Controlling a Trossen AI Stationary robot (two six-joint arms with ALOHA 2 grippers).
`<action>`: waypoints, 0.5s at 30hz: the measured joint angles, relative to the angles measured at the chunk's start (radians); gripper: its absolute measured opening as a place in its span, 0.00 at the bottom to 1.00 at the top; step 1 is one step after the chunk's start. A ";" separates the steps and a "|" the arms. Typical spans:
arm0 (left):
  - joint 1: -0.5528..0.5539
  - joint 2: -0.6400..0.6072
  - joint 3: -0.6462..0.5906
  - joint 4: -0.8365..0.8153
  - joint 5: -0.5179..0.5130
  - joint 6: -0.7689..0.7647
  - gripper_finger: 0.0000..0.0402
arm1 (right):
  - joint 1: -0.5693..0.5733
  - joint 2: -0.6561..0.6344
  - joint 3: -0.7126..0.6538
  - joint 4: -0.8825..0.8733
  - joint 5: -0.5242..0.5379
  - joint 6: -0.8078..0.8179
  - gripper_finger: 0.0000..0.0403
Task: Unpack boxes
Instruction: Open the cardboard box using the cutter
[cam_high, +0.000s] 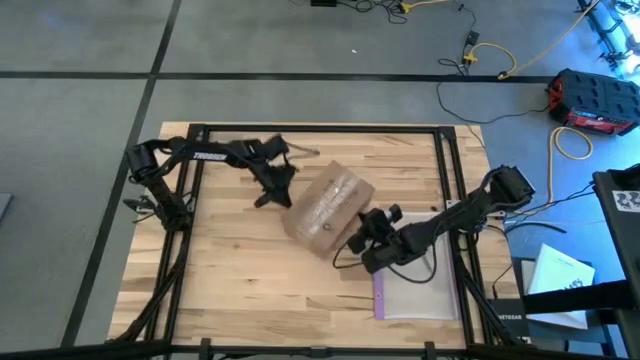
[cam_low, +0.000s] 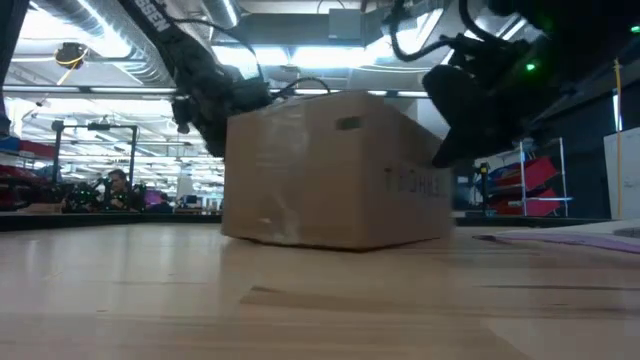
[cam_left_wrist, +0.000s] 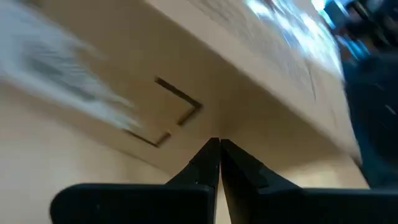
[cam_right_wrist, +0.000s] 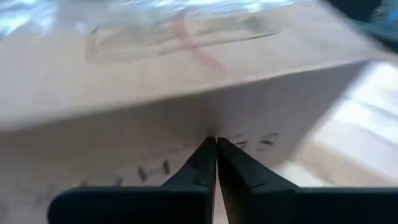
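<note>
On the pale butcher-block wooden table (cam_high: 250, 280), framed in black metal rails: one small brown cardboard box (cam_high: 328, 208), blocky, flaps shut, top glossy under clear tape, sitting near the table's middle and turned at an angle to the edges. Matte cardboard on the side faces; faint dark lettering on the face toward the low camera (cam_low: 412, 183), too blurred to read. A thin red curved mark and a pale rectangular label on the taped top, seen from the right wrist.

Left gripper (cam_high: 272, 197) at the box's far-left side, dark tapered fingers (cam_left_wrist: 208, 163) clenched tip to tip with nothing between them, pointed at a side face bearing a shallow rectangular outline; whether the tips touch the cardboard cannot be told.

Right gripper (cam_high: 353, 244) at the box's near-right corner, black fingers (cam_right_wrist: 206, 160) likewise pressed together and empty, tips in front of the lettered side face of the box below the taped top.

Beside the right arm, flat on the wood: a clear plastic bag with a purple edge strip (cam_high: 405, 297).
</note>
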 joint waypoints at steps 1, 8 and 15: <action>-0.025 0.000 0.000 -0.033 0.005 0.015 0.00 | -0.016 -0.007 0.000 -0.009 0.000 -0.005 0.00; -0.193 -0.019 -0.001 -0.091 0.031 0.029 0.00 | -0.138 -0.068 0.000 0.012 -0.008 -0.218 0.00; -0.255 -0.106 -0.002 -0.003 -0.098 0.003 0.00 | -0.194 -0.225 0.000 0.011 -0.009 -0.311 0.00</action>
